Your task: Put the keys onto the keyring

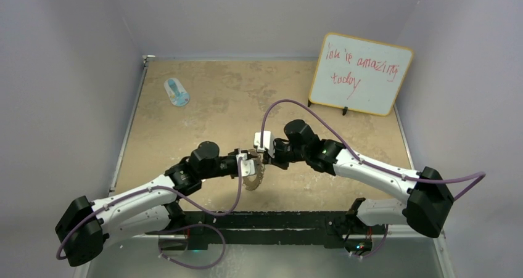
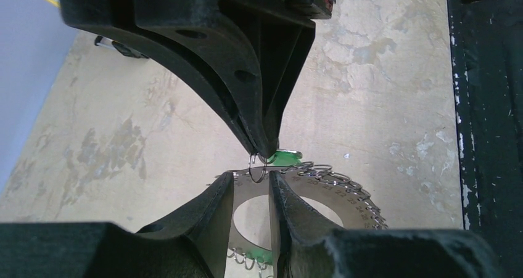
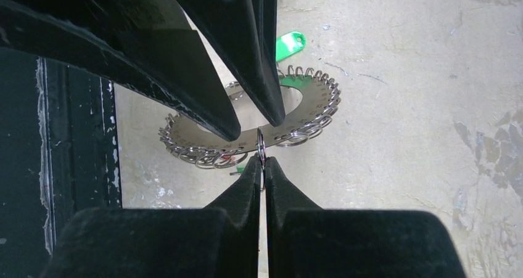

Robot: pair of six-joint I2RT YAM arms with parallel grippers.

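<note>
The keyring [image 1: 253, 180], a flat silver disc with a round hole and wire loops along its rim, hangs tilted above the table between both arms. My left gripper [image 2: 251, 188] is part open, one finger on each side of a stretch of the plate [image 2: 333, 198]. My right gripper [image 3: 262, 164] is shut on a small wire loop [image 3: 261, 143] that stands across the keyring's [image 3: 203, 133] rim. A green tag [image 2: 285, 158] shows just behind the right fingertips. Another green tag [image 3: 290, 45] lies past the ring. The keys' blades are mostly hidden.
A whiteboard [image 1: 361, 73] with red writing leans at the back right. A blue-and-white oval object [image 1: 177, 92] lies at the back left. A black strip [image 1: 271, 219] runs along the table's near edge. Walls enclose the table.
</note>
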